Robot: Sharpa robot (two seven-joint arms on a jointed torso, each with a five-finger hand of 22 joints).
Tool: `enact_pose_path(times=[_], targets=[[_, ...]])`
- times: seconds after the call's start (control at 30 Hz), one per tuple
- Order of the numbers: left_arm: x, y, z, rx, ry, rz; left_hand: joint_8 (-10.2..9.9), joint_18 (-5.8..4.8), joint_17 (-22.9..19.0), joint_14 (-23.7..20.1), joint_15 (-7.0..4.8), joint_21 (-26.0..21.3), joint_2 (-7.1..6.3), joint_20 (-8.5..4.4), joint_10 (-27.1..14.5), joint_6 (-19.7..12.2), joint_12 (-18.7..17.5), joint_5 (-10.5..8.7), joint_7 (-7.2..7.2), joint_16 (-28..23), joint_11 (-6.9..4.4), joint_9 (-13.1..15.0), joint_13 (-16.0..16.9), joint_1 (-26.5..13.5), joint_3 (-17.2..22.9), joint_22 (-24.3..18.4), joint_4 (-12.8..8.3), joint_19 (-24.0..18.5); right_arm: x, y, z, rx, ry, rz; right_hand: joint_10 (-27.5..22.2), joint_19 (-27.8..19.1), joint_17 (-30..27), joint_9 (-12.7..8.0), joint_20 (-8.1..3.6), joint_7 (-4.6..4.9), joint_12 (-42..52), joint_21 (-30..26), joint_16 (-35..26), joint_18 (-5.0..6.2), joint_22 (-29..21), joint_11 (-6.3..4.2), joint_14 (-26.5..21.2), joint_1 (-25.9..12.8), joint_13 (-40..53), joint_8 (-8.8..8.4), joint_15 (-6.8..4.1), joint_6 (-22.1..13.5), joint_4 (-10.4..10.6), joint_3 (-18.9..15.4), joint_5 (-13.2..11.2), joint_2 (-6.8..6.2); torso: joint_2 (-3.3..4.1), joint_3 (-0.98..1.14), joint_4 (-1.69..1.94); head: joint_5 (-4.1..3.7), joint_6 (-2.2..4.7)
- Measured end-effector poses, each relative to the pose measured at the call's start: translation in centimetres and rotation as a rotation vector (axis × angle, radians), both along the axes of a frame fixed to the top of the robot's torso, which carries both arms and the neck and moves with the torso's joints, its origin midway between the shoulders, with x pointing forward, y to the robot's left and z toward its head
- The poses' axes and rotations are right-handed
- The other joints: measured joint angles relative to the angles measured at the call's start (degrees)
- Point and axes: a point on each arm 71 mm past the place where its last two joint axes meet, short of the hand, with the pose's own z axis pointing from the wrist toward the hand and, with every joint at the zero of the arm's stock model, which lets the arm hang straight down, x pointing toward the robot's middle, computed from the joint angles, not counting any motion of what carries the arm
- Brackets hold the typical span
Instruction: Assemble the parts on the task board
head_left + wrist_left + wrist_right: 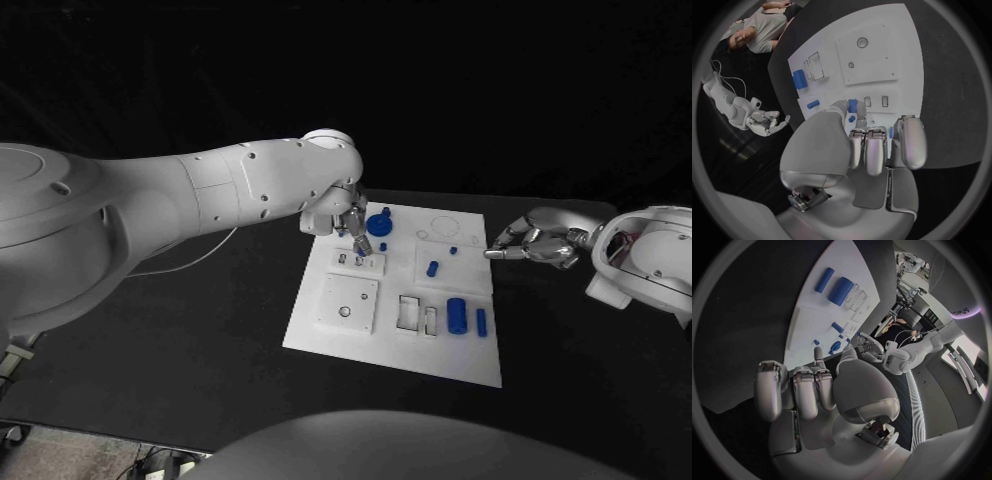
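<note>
The white task board (335, 330) lies in the middle of the black table. My left hand (348, 222) hovers over its far left part and pinches a small blue piece (852, 106) between thumb and a finger, just above two small slots (876, 101). A round blue part (379, 222) and a small blue peg (384, 246) lie right beside that hand. My right hand (531, 243) hangs at the board's right edge, fingers curled in with nothing in them. A thick blue cylinder (457, 315) and a thin blue bar (482, 322) lie on the board's near right.
Two more small blue pieces (433, 268) (453, 251) stand on the board's right middle. A square plate with two holes (349, 300) sits at the board's near left. Black table (202, 330) surrounds the board.
</note>
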Motion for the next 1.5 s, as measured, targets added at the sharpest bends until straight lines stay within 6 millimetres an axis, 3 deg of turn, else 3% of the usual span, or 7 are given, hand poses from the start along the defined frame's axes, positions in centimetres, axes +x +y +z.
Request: enact_pose_path(times=[0.43,1.5], targets=[[1.3,-1.7,0.1,0.048,0.062,-0.026,-0.45,-0.01,-0.01,0.00,0.00,0.00,0.35,0.00,0.00,0.00,0.00,-2.08,0.00,0.00,0.00,0.33,0.00,-0.39,0.60,0.00,0.01,0.00,0.0,0.3,0.0,0.005,0.000,0.007,-0.02,0.00,0.00,0.00,0.00,0.00,0.02,0.00,0.00,-0.01,0.00,0.02,0.00,-0.01,0.00,0.00,0.00,0.00,0.00,0.00,0.00,-0.01,-0.07,-0.01,0.05,0.40,0.00],[2.1,-0.4,-2.8,0.095,0.073,0.046,-0.77,-0.01,-0.03,0.00,0.00,0.00,0.19,0.00,0.00,0.00,0.00,-3.22,0.00,0.00,0.01,0.32,0.00,-1.00,1.58,0.00,-0.98,0.00,0.1,0.7,0.0,0.010,0.001,0.014,0.02,0.01,-0.01,0.00,0.00,0.00,0.00,0.00,0.00,0.00,0.03,-0.02,0.00,-0.16,0.00,0.00,0.00,0.00,0.00,0.00,0.00,-0.17,-0.08,-0.03,0.05,0.88,0.00]])
